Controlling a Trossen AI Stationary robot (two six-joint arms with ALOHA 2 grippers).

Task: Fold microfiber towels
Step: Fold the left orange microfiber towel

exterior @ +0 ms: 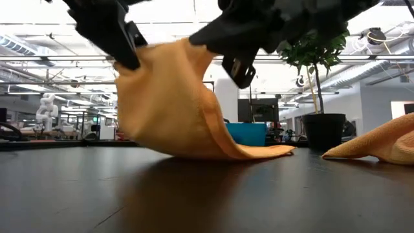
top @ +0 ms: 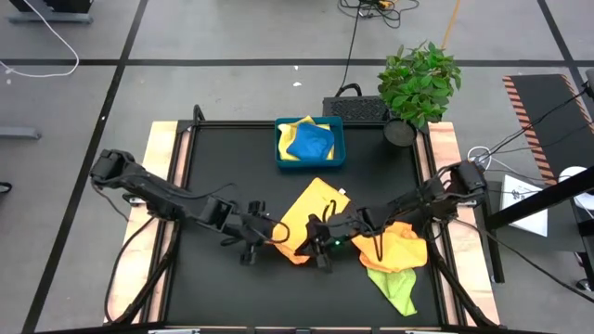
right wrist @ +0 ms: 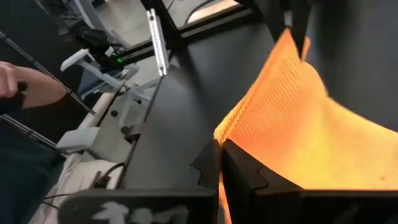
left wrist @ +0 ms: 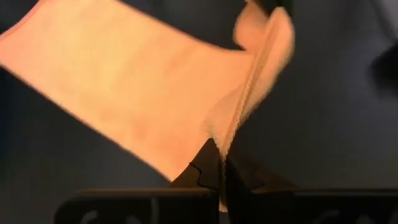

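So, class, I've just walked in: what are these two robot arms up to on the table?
Both arms are working on one orange-yellow towel in the middle of the black table. The left claw and the right claw are each shut on its near edge, lifting it while the far part lies flat. Another orange-yellow towel and a lime green one wait to the right. A blue towel sits in the blue tray.

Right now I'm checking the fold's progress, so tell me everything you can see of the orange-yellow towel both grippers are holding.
The orange-yellow towel is a soft, fuzzy-looking square cloth at mid-table. Its near edge is lifted, pinched by the left gripper and right gripper, both shut on it. Its far part lies on the black table, the middle sagging in a curve between.
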